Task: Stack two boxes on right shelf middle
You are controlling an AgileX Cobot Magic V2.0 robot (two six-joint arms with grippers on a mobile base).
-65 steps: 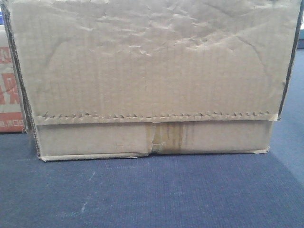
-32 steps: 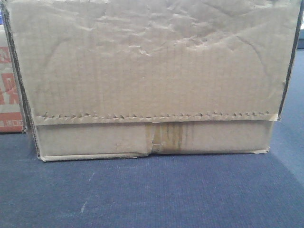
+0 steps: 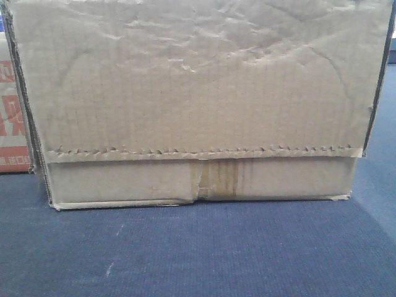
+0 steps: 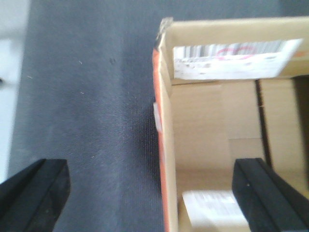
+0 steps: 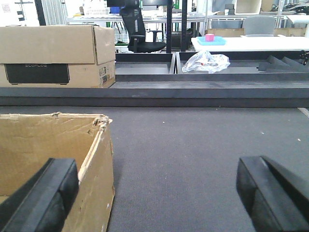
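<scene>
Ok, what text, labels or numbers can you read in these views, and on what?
"ECOFLOW", faint and uncertain: black panel on the closed carton, right wrist view.
Barcode label with a red scribble on the open box, left wrist view: blurred, unreadable.
Second white label inside it: blurred.
Red print on the carton at the front view's left edge: cut off, unreadable.
Brown box: no print.

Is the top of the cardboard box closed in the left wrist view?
No, the box is open on top, so its inner walls and a white barcode label show inside.
</scene>
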